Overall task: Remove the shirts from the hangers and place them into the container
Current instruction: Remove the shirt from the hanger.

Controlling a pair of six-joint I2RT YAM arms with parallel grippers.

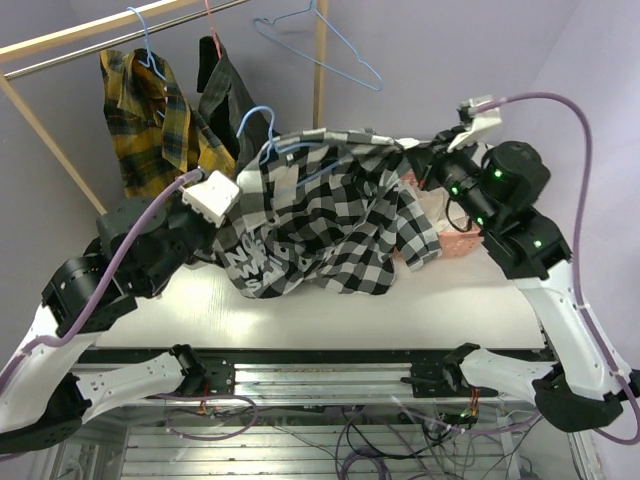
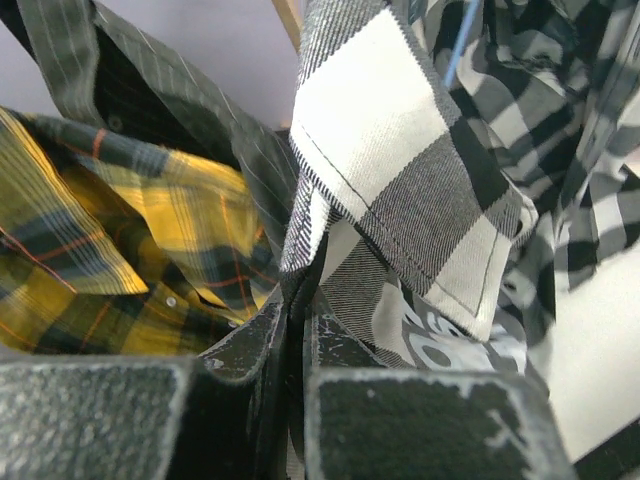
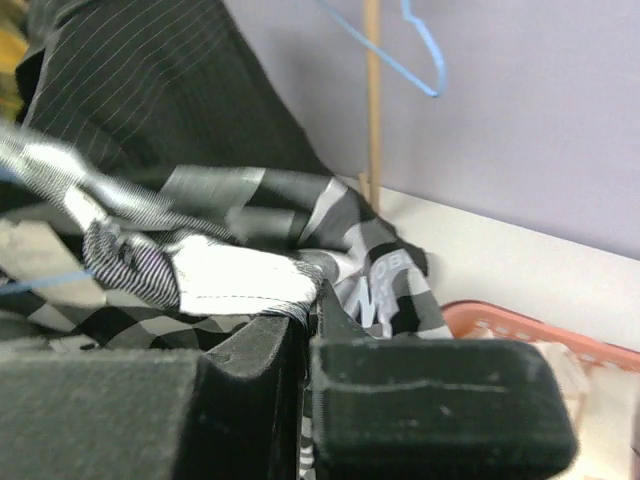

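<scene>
1. The step in hand is getting the black-and-white checked shirt [image 1: 330, 230] off its hanger. The shirt hangs stretched between the two arms above the middle of the tabletop [image 1: 300, 315], its lower folds sagging toward the surface.
2. The left gripper [image 2: 300, 305] has its fingers pressed together on a folded edge of the checked cloth, at the shirt's left end.
3. The right gripper [image 3: 305, 300] is clamped on a pale fold of the same shirt, near the far right of the tabletop.
4. A light blue hanger [image 1: 258, 108] is not yet out. Its hook stands up from the cloth near the left grip, and its wire runs inside the fabric.
5. The container [image 1: 460, 246] sits at the far right of the tabletop, just below and beside the right grip, partly covered by the drooping shirt. What lies inside it cannot be made out.
6. The yellow plaid shirt [image 1: 150, 115] and the dark pinstriped shirt [image 1: 225, 90] hang on the rack rail [image 1: 100, 42] behind the left corner, so most of the task looks undone.
7. The next move likely calls for working the cloth off the wire shoulders. With both grippers holding fabric, nothing holds the hanger, and it could snag or drop into the basket with the shirt.
</scene>
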